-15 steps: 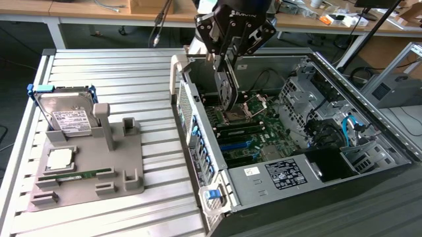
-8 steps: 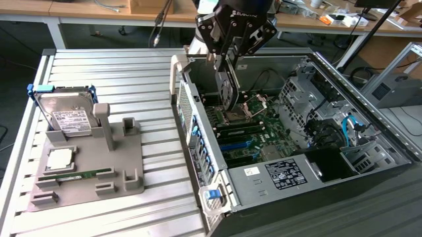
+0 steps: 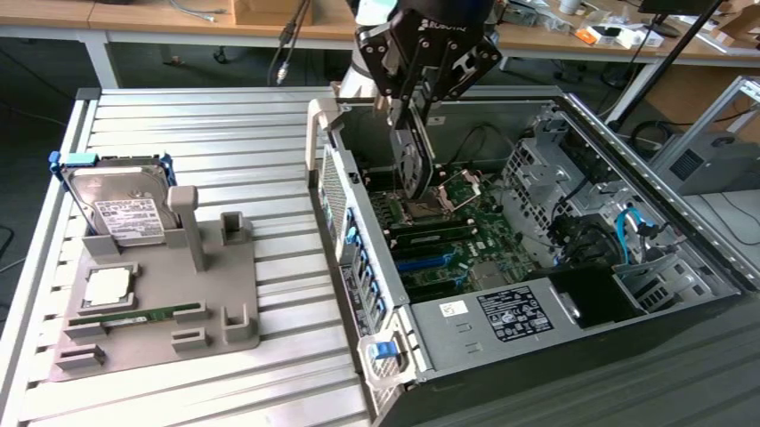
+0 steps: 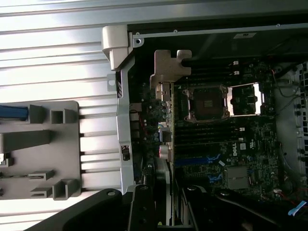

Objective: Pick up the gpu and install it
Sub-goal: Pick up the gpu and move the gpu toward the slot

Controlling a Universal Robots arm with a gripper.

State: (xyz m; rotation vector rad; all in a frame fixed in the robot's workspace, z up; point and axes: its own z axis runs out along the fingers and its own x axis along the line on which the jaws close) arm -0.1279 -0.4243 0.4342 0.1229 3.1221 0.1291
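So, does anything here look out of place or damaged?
Nothing looks damaged. The processor socket stands empty, its metal cover flipped open, while the gripper holds the card upright over the open case.

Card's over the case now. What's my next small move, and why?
Probably a slow turn to bring the card into alignment with the blue slots. The end effector grips the gpu hanging upright over the open case, its lower edge apart from the motherboard, so it isn't seated.
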